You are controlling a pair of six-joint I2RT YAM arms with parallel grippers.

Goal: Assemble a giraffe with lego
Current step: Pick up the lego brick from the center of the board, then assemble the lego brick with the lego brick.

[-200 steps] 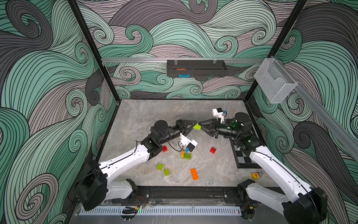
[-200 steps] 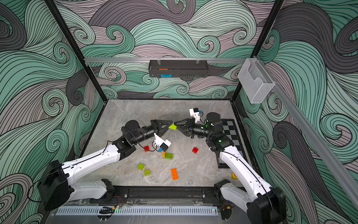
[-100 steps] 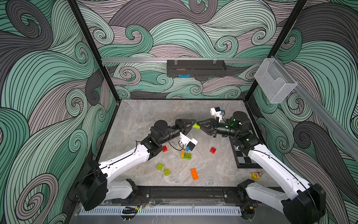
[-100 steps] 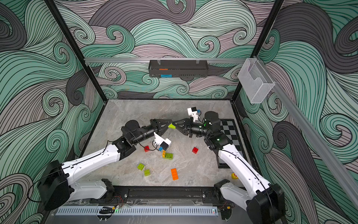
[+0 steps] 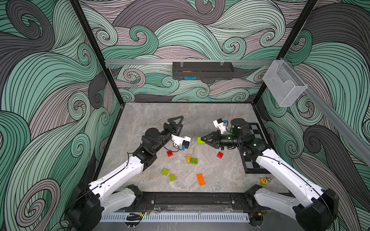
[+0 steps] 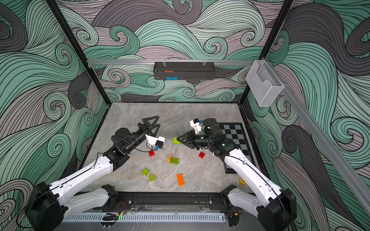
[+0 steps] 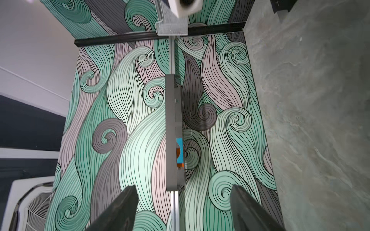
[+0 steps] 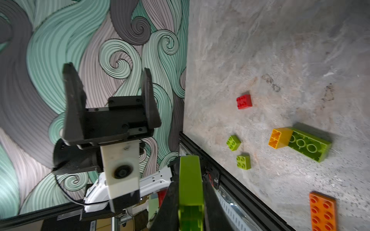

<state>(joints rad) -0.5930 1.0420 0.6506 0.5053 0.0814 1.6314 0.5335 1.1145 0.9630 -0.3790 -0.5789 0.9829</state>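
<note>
The right pincer (image 5: 204,139) grips a lime brick (image 5: 199,140) mid-frame, lifted probably for joining; the left pincer (image 5: 180,123) stands open, empty.

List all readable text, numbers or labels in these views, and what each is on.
"9": a red digit on the small yellow cube at the front of the table.
No other text, brand or label can be read in any view.
</note>
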